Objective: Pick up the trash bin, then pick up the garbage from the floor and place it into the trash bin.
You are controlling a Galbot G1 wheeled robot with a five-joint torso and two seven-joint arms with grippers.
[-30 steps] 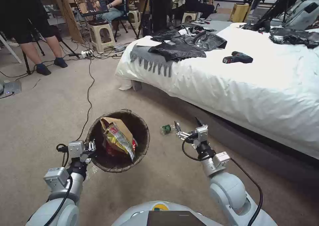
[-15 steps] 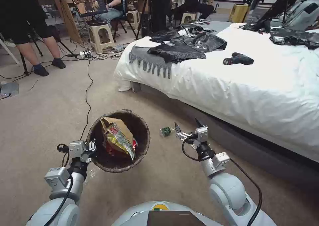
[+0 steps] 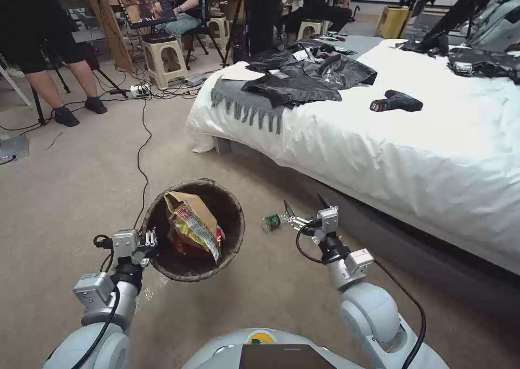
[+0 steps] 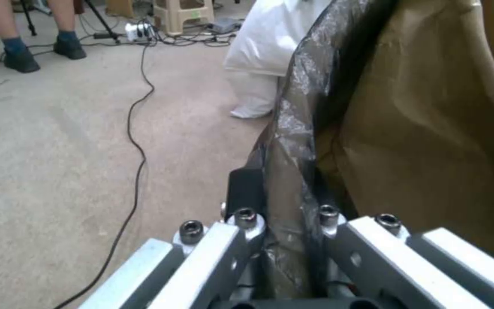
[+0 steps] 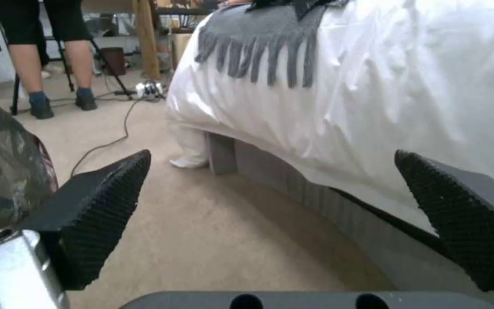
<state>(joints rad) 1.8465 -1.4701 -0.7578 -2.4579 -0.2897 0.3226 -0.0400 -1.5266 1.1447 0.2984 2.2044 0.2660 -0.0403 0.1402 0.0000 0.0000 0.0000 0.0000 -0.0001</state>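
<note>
The trash bin (image 3: 230, 241), lined with a dark brown bag, hangs at my left front. My left gripper (image 3: 150, 244) is shut on its left rim, and in the left wrist view my left gripper (image 4: 293, 219) pinches the crinkled bag lining (image 4: 293, 128). Garbage sits inside: a tan paper bag with a yellow wrapper (image 3: 190, 221) and a red packet (image 3: 218, 233). A small green crumpled piece of garbage (image 3: 272, 221) lies on the floor just left of my right gripper (image 3: 303, 205), which is open and holds nothing. Its fingers (image 5: 104, 206) stand wide apart.
A bed (image 3: 433, 157) with a white cover runs along the right, close to my right arm. On it lie grey-and-black clothing (image 3: 292, 84) and a drill (image 3: 395, 101). A black cable (image 3: 142, 157) crosses the carpet behind the bin. Stools, tripods and people stand at the back.
The whole head view has shifted slightly, so the camera moved. Both arms keep their poses and the left gripper still holds the bin. The green piece now sits a little nearer the right gripper.
</note>
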